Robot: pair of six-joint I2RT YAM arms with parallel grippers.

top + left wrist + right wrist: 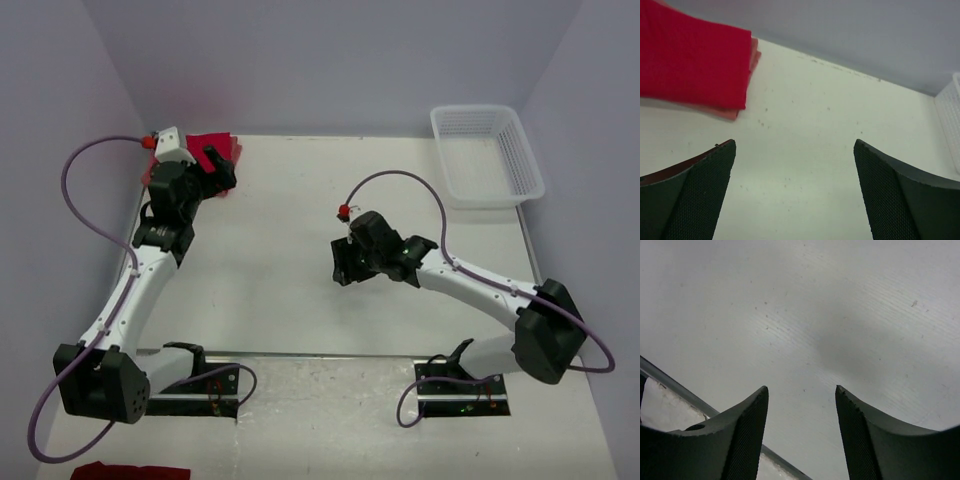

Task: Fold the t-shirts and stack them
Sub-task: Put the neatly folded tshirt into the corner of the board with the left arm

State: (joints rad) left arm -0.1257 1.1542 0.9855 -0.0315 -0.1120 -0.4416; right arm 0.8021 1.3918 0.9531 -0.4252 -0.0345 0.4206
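Observation:
The t-shirts lie folded in one stack at the table's far left corner. The bright red t-shirt is on top, and the paler salmon-red t-shirt shows as a thin edge beneath it. My left gripper hovers just in front of and to the right of the stack, open, with only bare table between its fingers. My right gripper hangs open over the middle of the table, holding nothing and far from the stack.
A white lattice basket stands at the far right corner. Walls close in the table at the back and on both sides. A strip of red fabric shows at the bottom left, near the left arm's base.

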